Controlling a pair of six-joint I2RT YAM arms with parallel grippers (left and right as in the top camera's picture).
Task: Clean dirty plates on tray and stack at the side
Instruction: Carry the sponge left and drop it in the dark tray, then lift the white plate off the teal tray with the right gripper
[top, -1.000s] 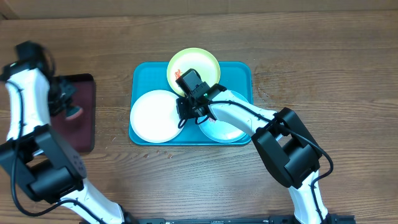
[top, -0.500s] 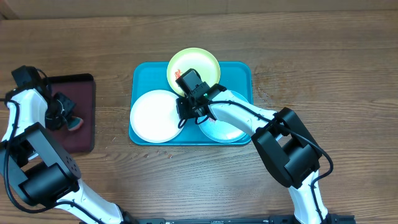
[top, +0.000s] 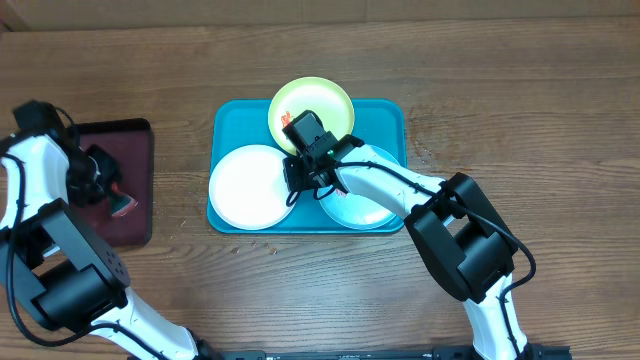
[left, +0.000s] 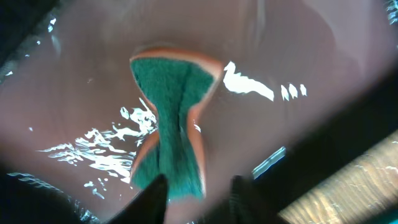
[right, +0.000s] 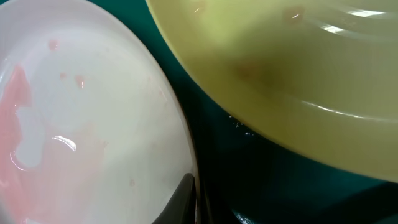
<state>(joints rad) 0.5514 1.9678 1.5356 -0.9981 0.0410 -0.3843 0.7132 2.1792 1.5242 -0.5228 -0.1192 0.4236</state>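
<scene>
**Plates unwashed, sponge lying loose**

All three plates lie in the tray. The white plate is near-left, the yellow plate overhangs the far rim, and the blue plate sits near-right under the right forearm. Pink smears show on the white one and a red dab on the yellow. None is stacked at the side yet.

The sponge rests on the maroon tray, pinched at its waist. If the left hand closes off-centre, it may nip only a corner and drop the sponge on the way over. The right hand sits low among the plate rims, so a sideways move could shove one plate over another.

The left arm reaches out left, its hand pointing down with fingers apart around the sponge's near end, not clamping it. The right arm stretches across the tray from the table. Its fingers are pressed together on the white plate's rim.
</scene>
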